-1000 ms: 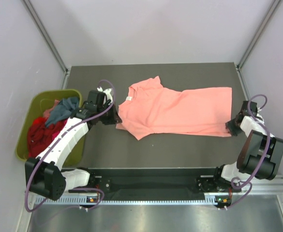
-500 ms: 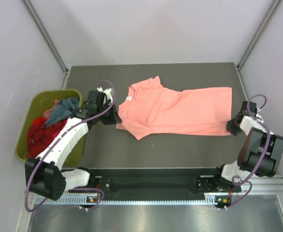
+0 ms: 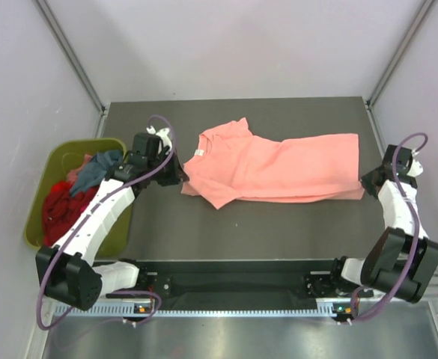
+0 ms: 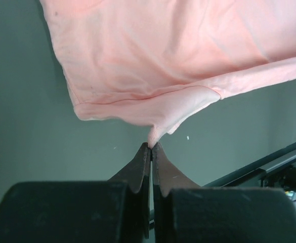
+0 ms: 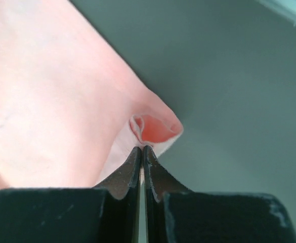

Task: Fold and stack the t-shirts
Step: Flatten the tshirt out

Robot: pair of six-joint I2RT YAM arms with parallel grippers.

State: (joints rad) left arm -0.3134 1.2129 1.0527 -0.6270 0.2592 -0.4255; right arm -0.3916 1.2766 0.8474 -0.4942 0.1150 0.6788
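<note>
Pinching the pink shirt [image 3: 278,168] at nine o'clock with the left gripper [image 4: 151,147] and at three o'clock with the right gripper [image 5: 141,148], clamped tight on cloth both ends.

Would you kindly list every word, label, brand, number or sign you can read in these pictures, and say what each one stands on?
No text can be read in any view.
salmon-pink t-shirt: plain, no print.
white tag at its collar: too small to read.
olive-green bin: no marking visible.
</note>
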